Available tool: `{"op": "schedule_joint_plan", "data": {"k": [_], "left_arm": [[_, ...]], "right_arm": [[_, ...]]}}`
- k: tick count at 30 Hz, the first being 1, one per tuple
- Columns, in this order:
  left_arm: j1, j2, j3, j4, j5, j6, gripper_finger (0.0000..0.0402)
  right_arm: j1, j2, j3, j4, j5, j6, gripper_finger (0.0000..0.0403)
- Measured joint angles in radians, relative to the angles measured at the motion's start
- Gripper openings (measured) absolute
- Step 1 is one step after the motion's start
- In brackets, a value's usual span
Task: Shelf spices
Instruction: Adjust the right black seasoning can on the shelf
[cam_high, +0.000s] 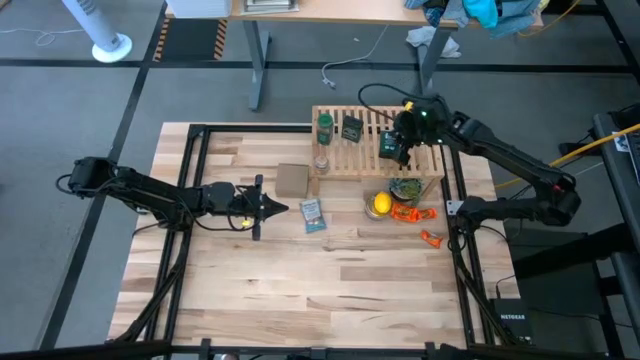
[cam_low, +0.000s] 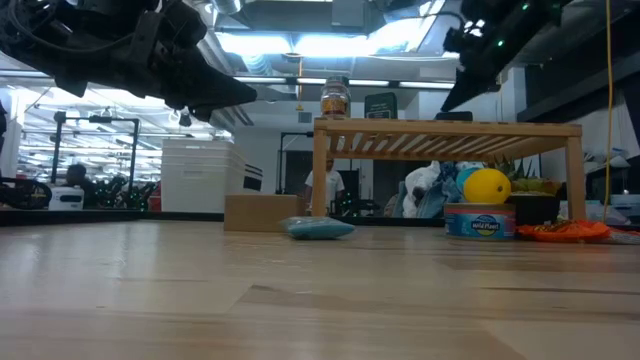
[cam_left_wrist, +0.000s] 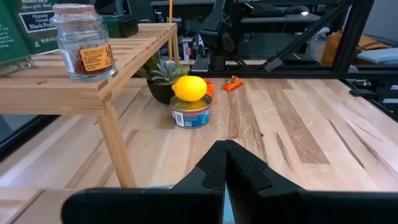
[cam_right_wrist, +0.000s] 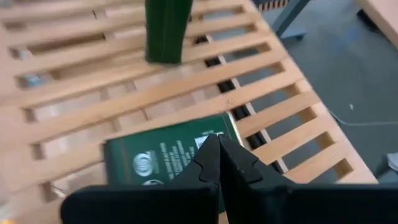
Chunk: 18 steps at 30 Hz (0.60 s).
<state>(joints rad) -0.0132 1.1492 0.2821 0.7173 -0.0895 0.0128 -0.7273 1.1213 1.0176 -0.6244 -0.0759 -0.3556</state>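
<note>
Right end effector (cam_right_wrist: 219, 144) closed above green-labelled tin (cam_right_wrist: 163, 155) lying flat on shelf (cam_right_wrist: 93, 112).

A glass jar (cam_low: 335, 99) stands on the shelf (cam_low: 447, 130) — lemon (cam_low: 486, 186) in front of the shelf.

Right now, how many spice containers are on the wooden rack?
4: green bottle and dark tin at the back, glass jar at the front corner, green tin under the right gripper.

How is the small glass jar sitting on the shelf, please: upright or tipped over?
Upright. The glass jar stands on its base at the edge of the wooden shelf, lid on top, label reading level.
</note>
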Motion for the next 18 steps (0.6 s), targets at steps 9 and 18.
{"op": "schedule_joint_plan", "data": {"k": [9,18], "left_arm": [[0.0,0.0,0.0,-0.009,0.0,-0.003,0.0],[0.0,0.0,0.0,-0.01,0.0,-0.014,0.0]], "right_arm": [[0.0,0.042,0.0,0.01,0.069,-0.026,0.0002],[0.0,0.042,0.0,0.047,0.124,-0.028,0.0002]]}}
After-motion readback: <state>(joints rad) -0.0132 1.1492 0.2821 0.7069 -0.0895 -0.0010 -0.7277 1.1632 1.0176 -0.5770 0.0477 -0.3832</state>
